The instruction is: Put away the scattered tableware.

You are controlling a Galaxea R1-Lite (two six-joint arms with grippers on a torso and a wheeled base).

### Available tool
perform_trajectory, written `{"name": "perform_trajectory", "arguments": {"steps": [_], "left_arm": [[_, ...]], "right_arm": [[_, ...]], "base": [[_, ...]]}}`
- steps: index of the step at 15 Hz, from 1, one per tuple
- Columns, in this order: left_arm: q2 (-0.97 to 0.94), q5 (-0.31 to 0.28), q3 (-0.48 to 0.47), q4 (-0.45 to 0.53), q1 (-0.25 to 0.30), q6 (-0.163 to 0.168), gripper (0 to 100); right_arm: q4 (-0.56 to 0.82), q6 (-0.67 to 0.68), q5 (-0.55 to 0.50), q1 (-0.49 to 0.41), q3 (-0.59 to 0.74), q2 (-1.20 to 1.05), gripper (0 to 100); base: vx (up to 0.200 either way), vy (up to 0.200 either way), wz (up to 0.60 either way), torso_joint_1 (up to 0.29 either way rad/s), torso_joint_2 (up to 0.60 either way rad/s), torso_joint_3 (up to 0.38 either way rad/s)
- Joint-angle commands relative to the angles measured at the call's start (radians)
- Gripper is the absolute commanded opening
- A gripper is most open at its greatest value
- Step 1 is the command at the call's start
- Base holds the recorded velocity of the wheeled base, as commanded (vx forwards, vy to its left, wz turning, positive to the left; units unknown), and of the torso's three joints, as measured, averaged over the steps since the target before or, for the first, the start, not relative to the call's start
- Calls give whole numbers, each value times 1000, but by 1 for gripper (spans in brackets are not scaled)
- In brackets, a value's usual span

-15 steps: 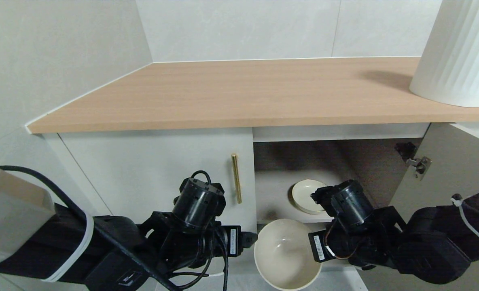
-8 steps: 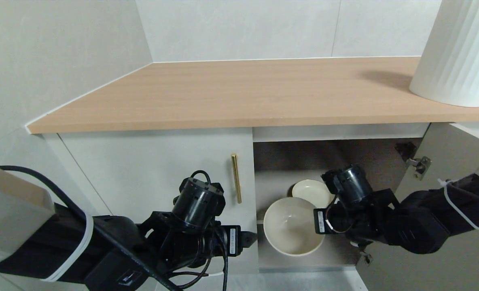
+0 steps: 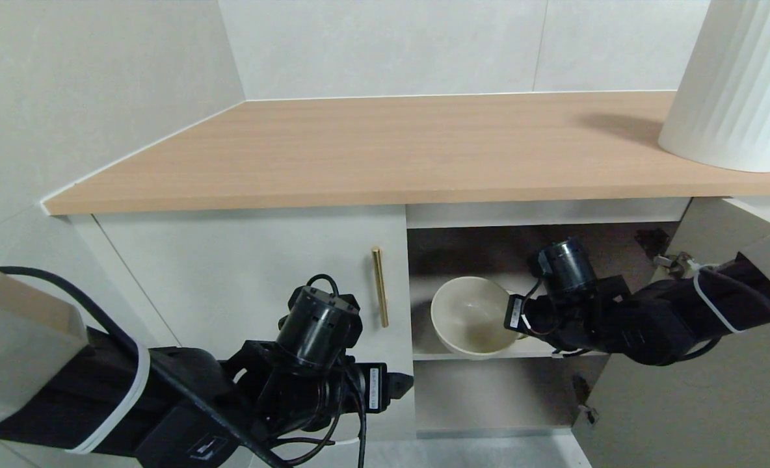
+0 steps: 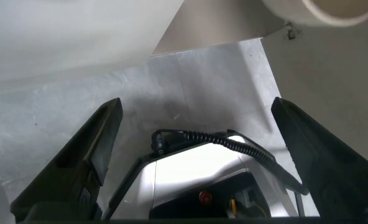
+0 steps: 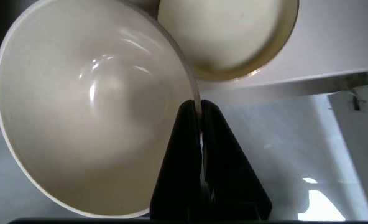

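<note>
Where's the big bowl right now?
Head view, right of centre: the bowl is inside the open cabinet at shelf level, right of the gold door handle, its rim pinched by the right gripper; the small plate lies just beyond it.

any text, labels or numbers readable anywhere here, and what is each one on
Nothing here can be read.
White left wrist sticker: dark print, too small to read.
White right wrist sticker: dark print, too small to read.
The bowl, plate, cabinet door and white ribbed container: no print seen.
</note>
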Motion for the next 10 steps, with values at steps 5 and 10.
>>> {"name": "perform_trajectory", "arguments": {"steps": [5, 10], "left_arm": [[3, 0, 0, 0, 0, -1, 100], [3, 0, 0, 0, 0, -1, 100]], "right_arm": [[0, 32, -51, -31, -47, 22, 0], [0, 35, -116, -46, -67, 59, 0]], "base": [[0, 0, 0, 0, 0, 0], [0, 0, 0, 0, 0, 0]]}}
